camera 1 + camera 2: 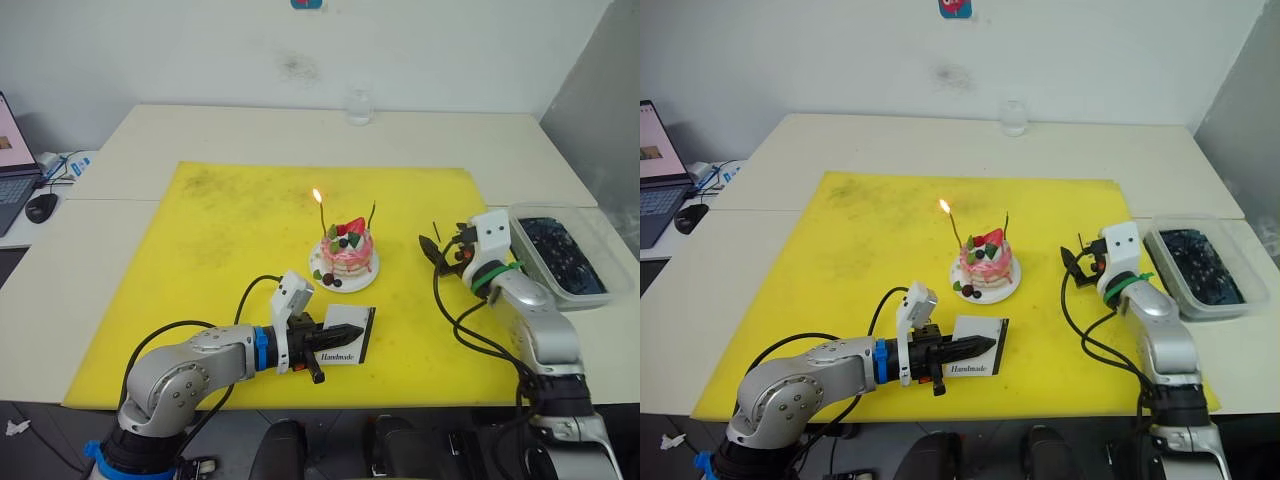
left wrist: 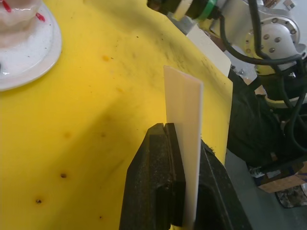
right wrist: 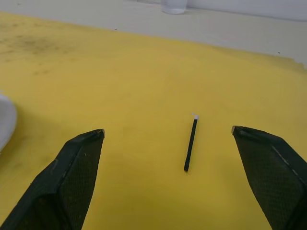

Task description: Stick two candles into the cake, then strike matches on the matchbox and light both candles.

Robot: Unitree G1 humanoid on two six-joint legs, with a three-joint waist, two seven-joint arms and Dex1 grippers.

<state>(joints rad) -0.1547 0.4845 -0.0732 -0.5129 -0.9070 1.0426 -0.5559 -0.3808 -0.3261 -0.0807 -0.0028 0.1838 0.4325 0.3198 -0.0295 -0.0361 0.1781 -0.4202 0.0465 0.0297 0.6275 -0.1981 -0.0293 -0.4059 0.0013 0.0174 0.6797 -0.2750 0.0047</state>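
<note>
The pink cake (image 1: 347, 255) sits on its white plate (image 1: 362, 281) in the middle of the yellow mat (image 1: 230, 240). Two thin candles stand in it: the left candle (image 1: 322, 220) burns with a small flame, and the right candle (image 1: 371, 215) shows no flame. My left gripper (image 1: 345, 335) is shut on the white matchbox (image 1: 345, 318), holding it on edge just in front of the cake; the box (image 2: 184, 120) rises between the fingers. My right gripper (image 3: 168, 130) is open, right of the cake, low over the mat. A dark match (image 3: 191, 143) with a pale tip lies on the mat between its fingers.
A clear plastic tub (image 1: 560, 255) with dark contents stands at the table's right edge, close to my right arm. A glass (image 1: 359, 105) stands at the back. A laptop (image 1: 10, 160) and a mouse (image 1: 41, 207) sit at the far left.
</note>
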